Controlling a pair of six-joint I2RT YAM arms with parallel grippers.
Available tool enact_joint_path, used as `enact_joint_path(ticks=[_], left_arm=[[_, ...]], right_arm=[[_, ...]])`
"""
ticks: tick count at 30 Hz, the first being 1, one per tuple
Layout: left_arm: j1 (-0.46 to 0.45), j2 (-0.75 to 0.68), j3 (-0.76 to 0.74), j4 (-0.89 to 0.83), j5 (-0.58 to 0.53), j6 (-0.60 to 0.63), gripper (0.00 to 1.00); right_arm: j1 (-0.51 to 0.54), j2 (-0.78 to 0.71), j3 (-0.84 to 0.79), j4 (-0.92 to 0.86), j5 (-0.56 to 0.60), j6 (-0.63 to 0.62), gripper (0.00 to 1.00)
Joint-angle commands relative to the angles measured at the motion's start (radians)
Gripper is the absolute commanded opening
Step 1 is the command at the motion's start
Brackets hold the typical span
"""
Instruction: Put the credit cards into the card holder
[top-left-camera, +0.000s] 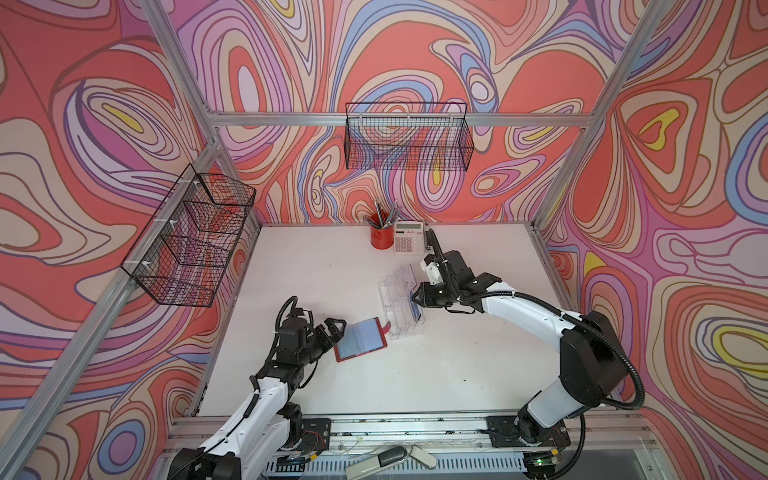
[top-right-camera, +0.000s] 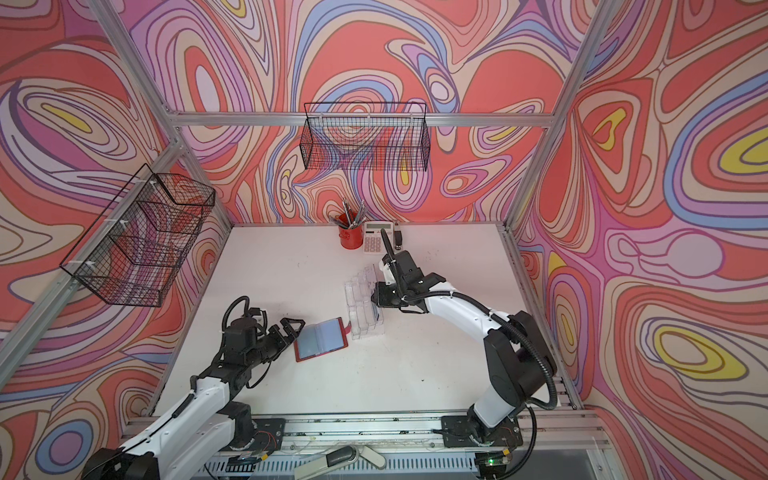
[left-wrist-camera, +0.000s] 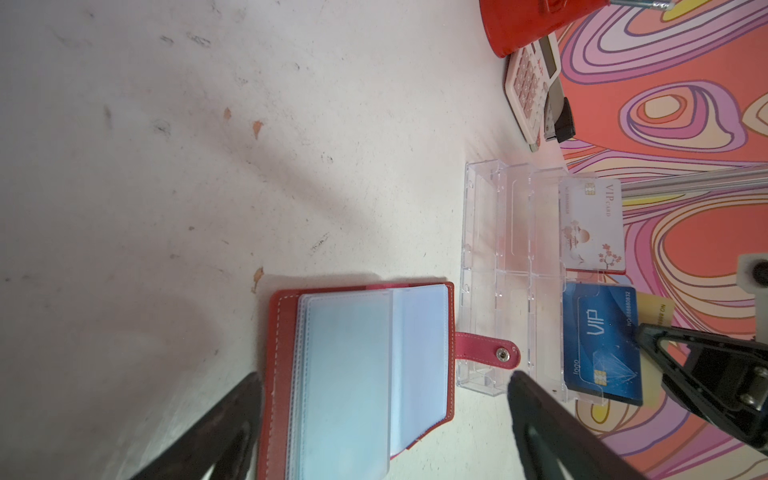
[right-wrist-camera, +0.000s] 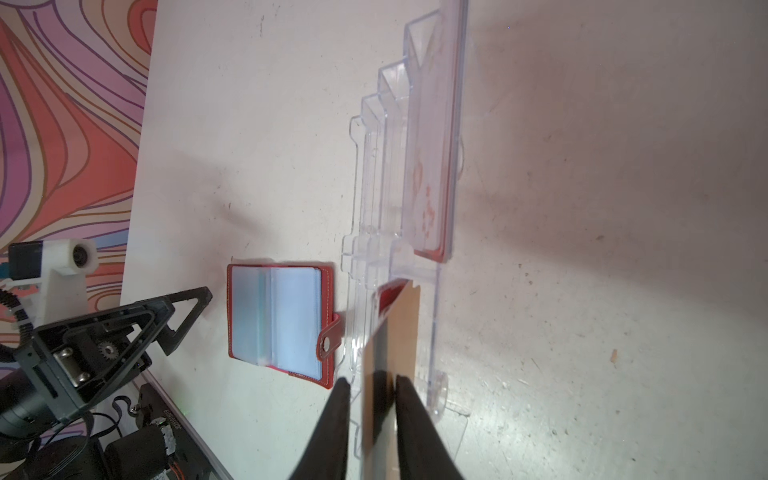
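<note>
Left gripper (top-left-camera: 336, 332) spread wide, just left of open wallet (top-left-camera: 360, 338); right gripper (right-wrist-camera: 372, 381) pinching card (right-wrist-camera: 405, 324) at clear holder's (left-wrist-camera: 498, 249) near end.

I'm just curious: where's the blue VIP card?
In both top views the blue VIP card stands in the clear card holder, right of the red wallet, beside the gold card in the right pincer.

On the table (top-left-camera: 374, 382), the wallet (top-left-camera: 360, 338) lies just left of the card holder (top-left-camera: 399, 305), whose right tier holds the credit cards (left-wrist-camera: 598, 340), with the pen cup (top-left-camera: 380, 237) left of the calculator (top-left-camera: 409, 237) at the far edge.
</note>
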Motion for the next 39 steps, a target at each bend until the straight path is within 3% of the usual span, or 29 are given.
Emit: enact_joint_path(ticks=[1,8,13,23,30,35,39], left_arm=[[0.007,0.0,0.021,-0.02,-0.001,0.01,0.93],[0.007,-0.001,0.021,-0.02,0.001,0.01,0.93],[0.007,-0.002,0.02,-0.021,-0.003,0.01,0.93],[0.007,-0.003,0.021,-0.023,-0.003,0.01,0.93],[0.007,-0.005,0.02,-0.025,-0.006,0.008,0.93],[0.007,-0.009,0.011,-0.015,-0.006,0.003,0.93],[0.007,-0.022,-0.004,-0.006,-0.021,-0.007,0.93]], right_arm=[[-0.006,-0.036,-0.007,-0.007,0.011,-0.004,0.19],[-0.006,-0.069,-0.011,-0.039,0.104,-0.021,0.11],[-0.006,-0.091,-0.013,-0.055,0.141,-0.031,0.0],[-0.007,-0.122,0.017,-0.111,0.206,-0.058,0.0],[-0.006,-0.23,0.067,-0.195,0.324,-0.091,0.0],[0.0,-0.312,0.086,-0.177,0.274,-0.093,0.0],[0.078,-0.336,0.07,-0.12,0.255,-0.057,0.0]])
